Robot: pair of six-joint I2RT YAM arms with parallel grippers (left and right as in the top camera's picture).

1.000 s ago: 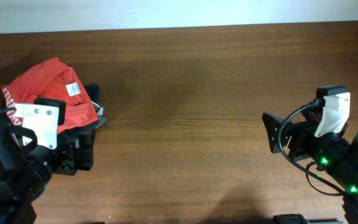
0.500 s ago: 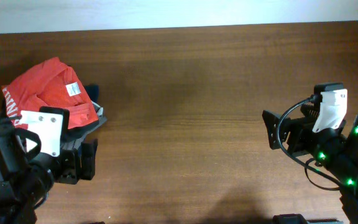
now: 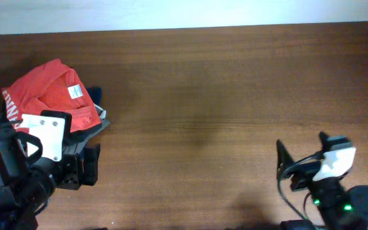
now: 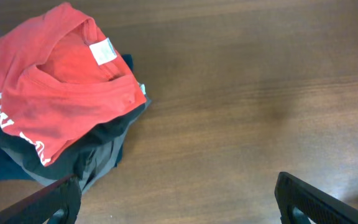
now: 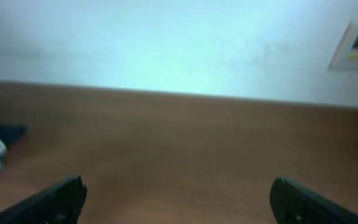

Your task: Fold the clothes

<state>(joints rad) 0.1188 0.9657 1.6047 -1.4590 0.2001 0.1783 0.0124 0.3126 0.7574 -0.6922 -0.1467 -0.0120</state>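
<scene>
The red-orange T-shirt (image 3: 46, 96) lies folded on top of a pile of dark garments at the table's left side. Its white neck tag faces up and white lettering runs along its left edge. It also shows in the left wrist view (image 4: 48, 93). My left gripper (image 3: 89, 165) is open and empty, just in front of and right of the pile; in its own view (image 4: 179, 202) the fingers straddle bare table. My right gripper (image 3: 283, 163) is open and empty at the front right, far from the shirt; its fingers (image 5: 179, 199) frame bare wood.
Dark navy and grey garments (image 4: 86, 158) lie under the shirt, sticking out at its right and front. The brown wooden table (image 3: 203, 96) ends at a white wall (image 5: 179, 37) along the back.
My right arm has pulled back toward the front edge of the table and lowered. My left arm backed off from the pile a little earlier and has since held still.
</scene>
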